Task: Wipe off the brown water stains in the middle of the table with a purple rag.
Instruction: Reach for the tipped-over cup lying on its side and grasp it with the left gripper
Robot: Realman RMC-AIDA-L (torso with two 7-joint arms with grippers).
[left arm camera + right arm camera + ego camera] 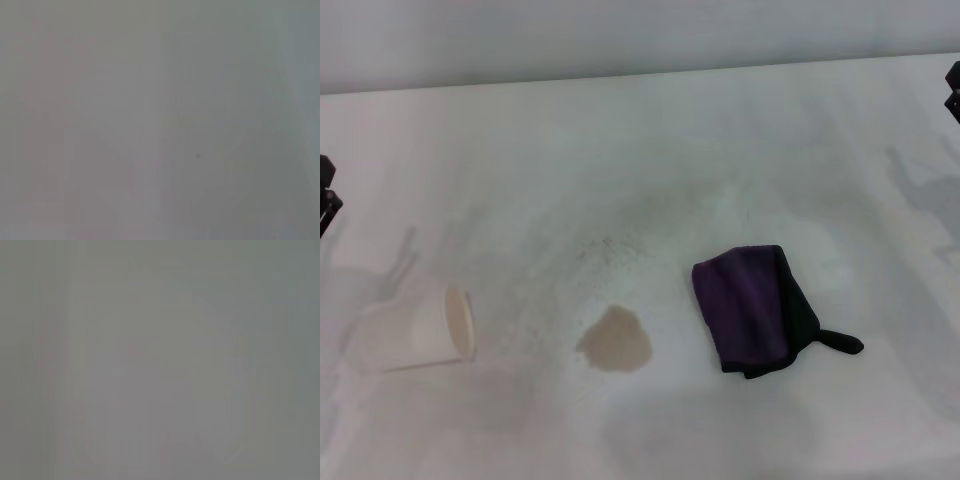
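The white table (650, 150) runs past the view on three sides, its far edge meeting a grey wall. The brown water stain (616, 341) sits near the middle, with the purple rag (756, 309) lying crumpled just to its right, apart from it, its black tab pointing right. A paper cup (415, 332) lies tipped over, well to the left.

The left gripper (326, 195) and right gripper (953, 90) are cut off at the side edges; their fingers cannot be told. Both wrist views show only blank grey. No writing is readable.
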